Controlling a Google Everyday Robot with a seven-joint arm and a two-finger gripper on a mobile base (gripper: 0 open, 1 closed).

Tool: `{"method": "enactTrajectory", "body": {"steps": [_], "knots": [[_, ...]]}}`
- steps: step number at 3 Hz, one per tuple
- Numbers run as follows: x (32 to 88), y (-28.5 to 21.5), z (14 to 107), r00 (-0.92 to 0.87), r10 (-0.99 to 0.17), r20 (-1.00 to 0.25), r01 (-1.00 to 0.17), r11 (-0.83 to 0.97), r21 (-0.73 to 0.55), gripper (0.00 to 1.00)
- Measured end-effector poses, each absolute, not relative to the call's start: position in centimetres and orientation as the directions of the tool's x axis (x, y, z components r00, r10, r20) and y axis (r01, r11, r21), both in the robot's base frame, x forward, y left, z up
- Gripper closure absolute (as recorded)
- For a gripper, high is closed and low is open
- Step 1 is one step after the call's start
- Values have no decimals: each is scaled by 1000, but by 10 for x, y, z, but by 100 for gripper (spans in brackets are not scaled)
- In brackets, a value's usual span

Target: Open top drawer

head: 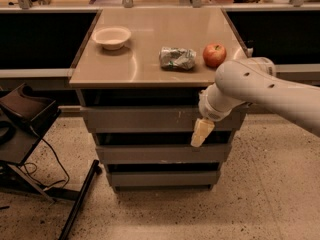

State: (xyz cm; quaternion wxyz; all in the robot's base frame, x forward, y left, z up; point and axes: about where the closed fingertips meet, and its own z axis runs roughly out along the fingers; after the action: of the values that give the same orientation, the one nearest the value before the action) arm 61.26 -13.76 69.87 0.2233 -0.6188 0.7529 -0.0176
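Observation:
The top drawer (145,119) is the widest grey front under the tan counter top (150,71), with small pale scratches right of centre. A dark gap shows above it. My gripper (201,132), pale and pointing down, hangs against the right part of this drawer front, its tip reaching below the front's lower edge. My white arm (260,89) comes in from the right and covers the drawer's right end.
Two narrower grey drawer fronts (160,154) sit below. On the counter stand a white bowl (112,36), a crumpled silver packet (177,58) and a red apple (214,55). A black stand with cables (25,129) is on the floor at left.

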Motion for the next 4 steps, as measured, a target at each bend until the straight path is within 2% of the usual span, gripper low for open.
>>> {"method": "enactTrajectory", "body": {"steps": [1, 3, 4], "knots": [[643, -141, 665, -164, -942, -292, -934, 244, -260, 0], [652, -136, 626, -180, -936, -304, -943, 252, -218, 0], [652, -136, 626, -180, -936, -304, -943, 252, -218, 19]]}}
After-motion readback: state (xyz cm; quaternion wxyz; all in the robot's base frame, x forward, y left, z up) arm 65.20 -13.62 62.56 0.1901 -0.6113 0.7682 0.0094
